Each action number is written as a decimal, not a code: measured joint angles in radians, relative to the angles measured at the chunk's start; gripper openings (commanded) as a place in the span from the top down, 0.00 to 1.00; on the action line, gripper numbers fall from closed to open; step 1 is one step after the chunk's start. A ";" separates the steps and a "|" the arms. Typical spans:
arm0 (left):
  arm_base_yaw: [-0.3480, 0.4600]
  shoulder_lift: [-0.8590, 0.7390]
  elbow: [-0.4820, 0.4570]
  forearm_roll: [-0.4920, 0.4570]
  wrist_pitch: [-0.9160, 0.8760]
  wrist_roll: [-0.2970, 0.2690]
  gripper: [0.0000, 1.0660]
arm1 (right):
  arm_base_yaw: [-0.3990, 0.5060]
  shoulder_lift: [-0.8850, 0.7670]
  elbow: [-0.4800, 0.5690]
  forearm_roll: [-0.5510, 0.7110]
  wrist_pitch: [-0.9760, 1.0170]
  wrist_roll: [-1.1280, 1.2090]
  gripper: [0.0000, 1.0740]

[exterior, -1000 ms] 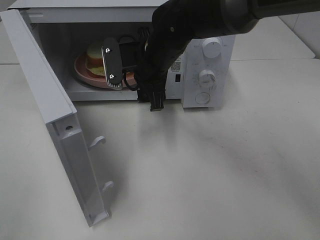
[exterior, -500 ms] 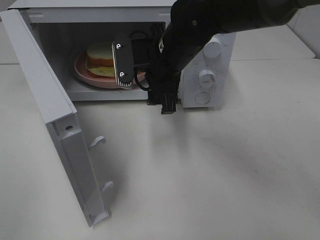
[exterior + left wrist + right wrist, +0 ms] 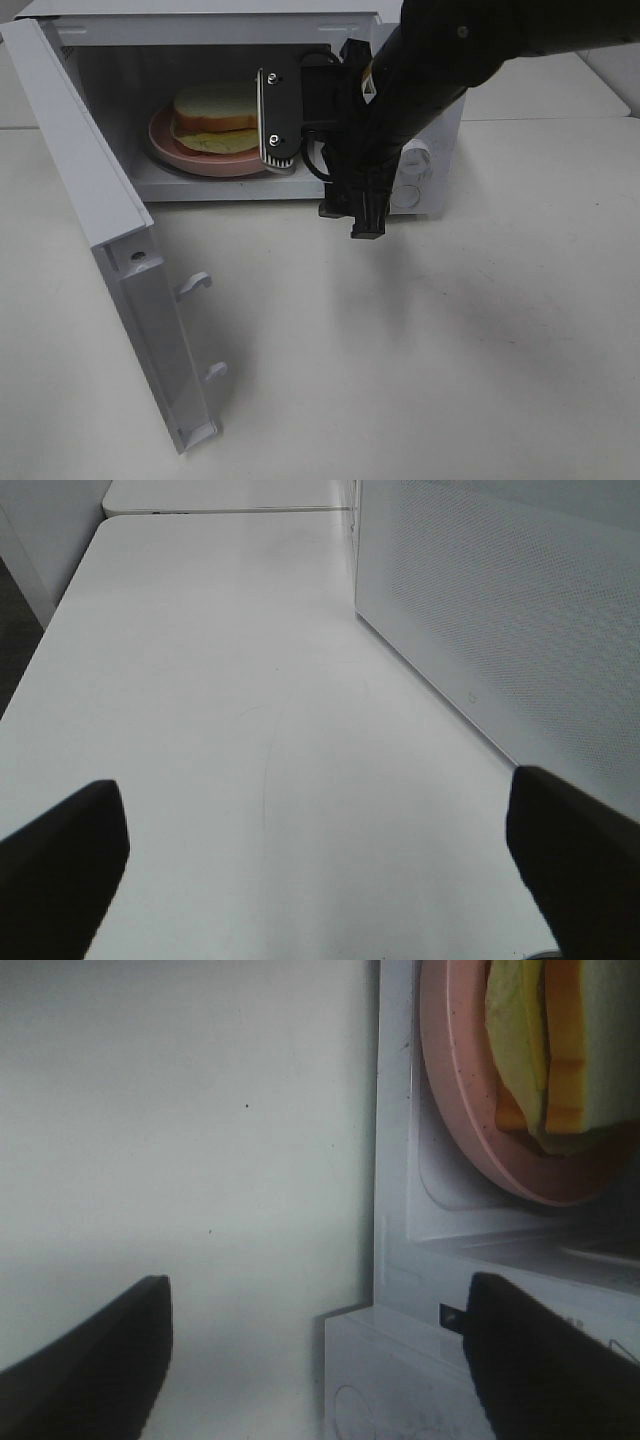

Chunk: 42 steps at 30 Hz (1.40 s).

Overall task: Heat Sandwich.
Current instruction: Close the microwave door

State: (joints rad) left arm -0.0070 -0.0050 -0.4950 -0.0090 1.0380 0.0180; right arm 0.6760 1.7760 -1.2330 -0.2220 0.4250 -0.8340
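Observation:
The sandwich [image 3: 215, 118], white bread with yellow and pale green filling, lies on a round pink plate [image 3: 190, 155] inside the open microwave [image 3: 200, 30]. My right gripper [image 3: 278, 125] hangs at the oven's mouth, just right of the plate, open and empty. The right wrist view shows the sandwich [image 3: 545, 1050] and plate [image 3: 450, 1110] beyond the open right gripper [image 3: 320, 1360], with nothing between its fingers. My left gripper [image 3: 320, 870] is open over bare table beside the microwave door's perforated outer face [image 3: 500, 610]. It does not show in the exterior high view.
The microwave door [image 3: 110, 230] stands swung out toward the front left, its latch hooks [image 3: 195, 285] facing right. My right arm [image 3: 400, 110] covers most of the control panel, where one knob [image 3: 415, 155] peeks out. White table [image 3: 450, 350] spreads in front.
My right gripper has drawn back out of the oven toward the right, uncovering the sandwich and plate. The left gripper's state is unchanged.

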 measured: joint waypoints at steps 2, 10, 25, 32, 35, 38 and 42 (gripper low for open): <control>0.000 0.000 0.000 0.000 0.000 0.000 0.08 | 0.000 -0.032 0.033 0.000 0.000 0.029 0.29; 0.000 0.000 0.000 0.000 0.000 0.000 0.08 | 0.000 -0.119 0.111 -0.002 0.025 0.115 0.29; 0.000 0.000 0.000 0.000 0.000 0.000 0.08 | 0.000 -0.271 0.219 -0.002 0.032 0.289 0.29; 0.000 0.000 0.000 0.000 0.000 0.000 0.08 | 0.000 -0.340 0.248 -0.002 0.082 0.391 0.29; 0.000 0.000 0.000 0.000 0.000 0.000 0.08 | 0.000 -0.369 0.253 -0.001 0.113 0.452 0.29; 0.000 0.000 0.000 0.000 0.000 0.000 0.08 | 0.000 -0.399 0.253 -0.001 0.153 0.520 0.29; 0.000 0.000 0.000 0.000 0.000 0.000 0.08 | 0.000 -0.443 0.253 -0.001 0.189 0.597 0.29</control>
State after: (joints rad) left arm -0.0070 -0.0050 -0.4950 -0.0090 1.0380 0.0180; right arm 0.6760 1.3330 -0.9800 -0.2230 0.6140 -0.2370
